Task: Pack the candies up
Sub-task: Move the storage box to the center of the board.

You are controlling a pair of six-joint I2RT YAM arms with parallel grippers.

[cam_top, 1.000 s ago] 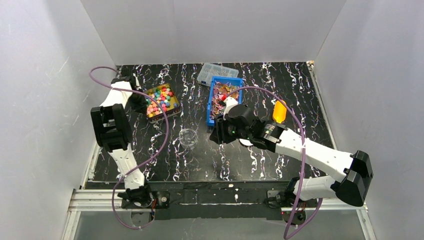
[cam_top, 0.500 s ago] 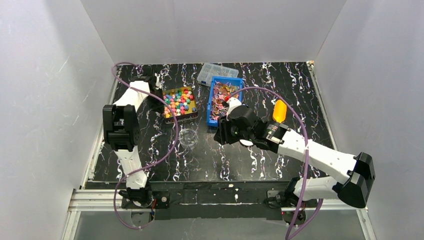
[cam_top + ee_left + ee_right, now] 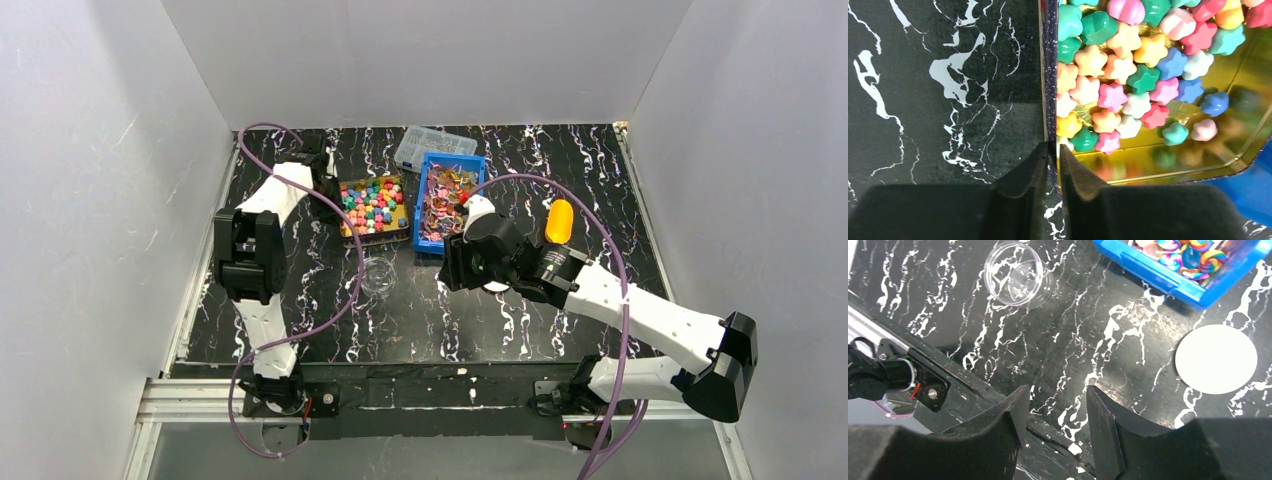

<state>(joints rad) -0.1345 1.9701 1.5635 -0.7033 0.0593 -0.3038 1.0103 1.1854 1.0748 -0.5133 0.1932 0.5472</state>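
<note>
Lower centre of left wrist view: left gripper (image 3: 1053, 150), pinched together on the left wall of the tin (image 3: 1049, 75), with 1 finger outside over the table (image 3: 923, 100) and 1 finger inside. Right of that wall: candies (image 3: 1120, 67), star and round shapes in green, pink, blue, yellow and orange, heaped in the upper part of the tin. Bare gold floor toward the lower right. Blue corner of the bin (image 3: 1248, 195) at the lower right edge, just beside the tin.

Upper centre of top view: tin and bin side by side, tin on the left; touching or a hair apart, cannot tell which. Inside the bin: wrapped candies (image 3: 440, 198), shiny pink, orange and gold. Above the bin, just beside it: clear box (image 3: 432, 147). Below the tin, apart from it: clear cup (image 3: 376, 275). Right of the bin, apart from it: orange item (image 3: 558, 221).

Lower centre of right wrist view: right gripper (image 3: 1057, 390), 2 fingers spread apart above the table. Cup at upper left, bin with wrapped candies at upper right. At right, below the bin and apart from it: white disc (image 3: 1216, 358), flat on the table.
</note>
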